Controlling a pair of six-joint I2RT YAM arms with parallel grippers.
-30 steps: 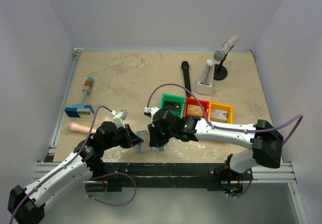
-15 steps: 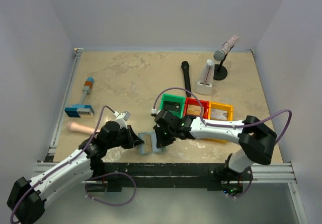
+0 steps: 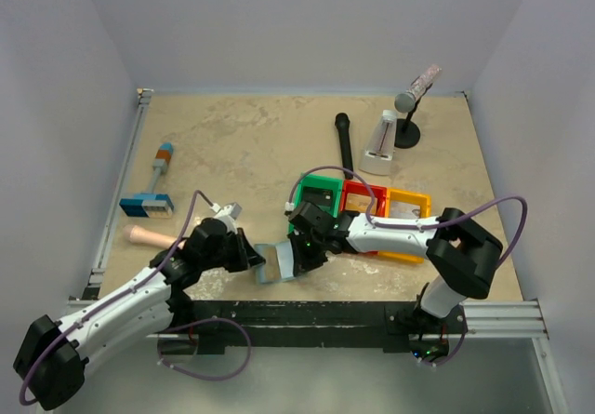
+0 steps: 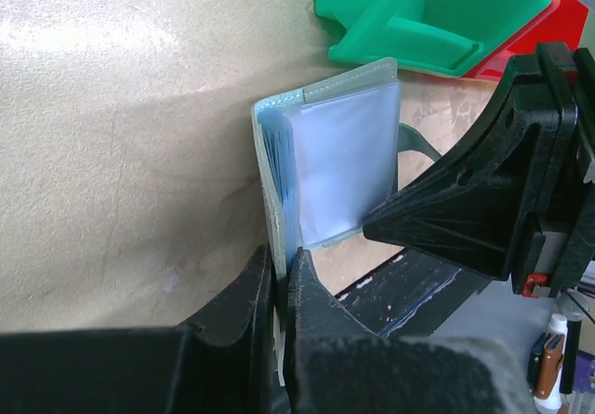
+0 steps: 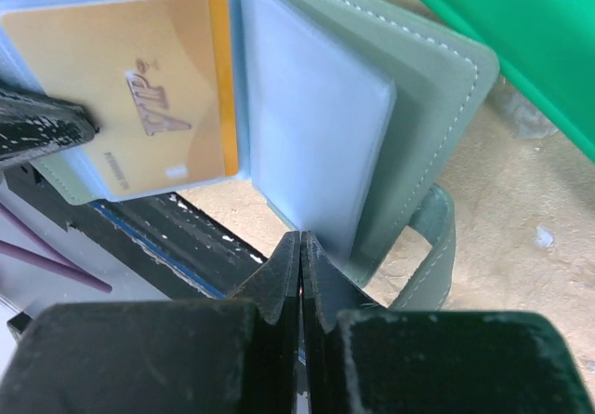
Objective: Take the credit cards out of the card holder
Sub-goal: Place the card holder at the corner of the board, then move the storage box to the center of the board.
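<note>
The grey-blue card holder [image 3: 279, 263] stands open near the table's front edge, between both arms. My left gripper [image 4: 282, 258] is shut on the outer edge of its left cover [image 4: 270, 181]. A tan-orange credit card [image 5: 130, 88] sits in the left clear sleeve, under a left fingertip [image 5: 37, 126]. The right panel [image 5: 437, 107] carries pale clear sleeves [image 5: 316, 126]. My right gripper [image 5: 302, 239] is shut, its tips at the lower edge of those sleeves; I cannot tell whether a sleeve is pinched. No other card shows in the holder.
Green [image 3: 318, 193], red [image 3: 363, 198] and yellow [image 3: 409, 207] bins stand just behind the holder, each with something flat inside. A blue-and-orange tool [image 3: 149, 205] and a peach handle [image 3: 149, 235] lie left. A black stick [image 3: 344, 140] and stands [image 3: 381, 144] are at the back.
The right arm's elbow has swung left and its gripper has turned at the holder's right panel. The holder has spread wider. The left gripper kept its hold.
</note>
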